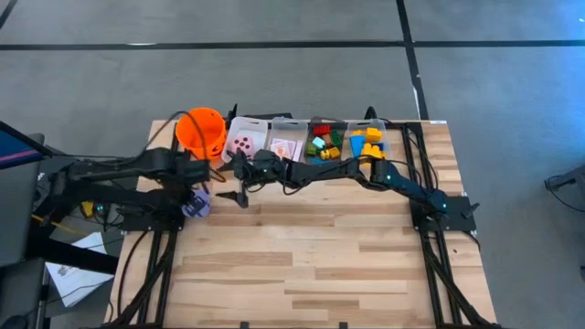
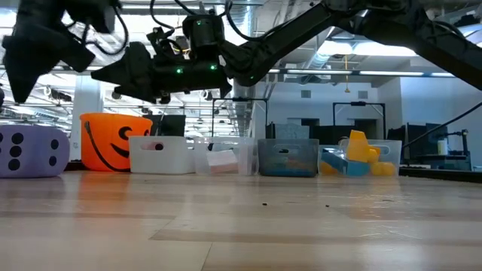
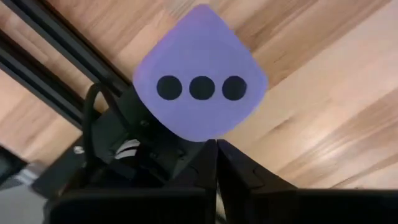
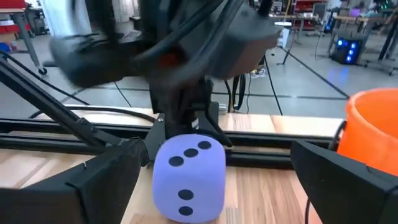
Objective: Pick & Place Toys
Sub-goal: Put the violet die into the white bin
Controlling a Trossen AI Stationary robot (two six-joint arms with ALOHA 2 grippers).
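At nine o'clock on the table (image 1: pixel 302 265), the left hand (image 1: pixel 203 192) hangs fully closed above the purple die (image 1: pixel 195 206), gripping nothing; the right hand (image 1: pixel 239 196) gapes wide, empty.

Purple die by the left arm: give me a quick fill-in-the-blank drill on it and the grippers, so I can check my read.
1. The purple die rests on the ____.
2. In the left wrist view, its facing side shows ____ dots.
3. The left gripper is ____, just off the die, not holding it.
4. The right gripper faces the die with fingers ____; beside it stands the orange bucket.

Missing words: table; three; shut; open
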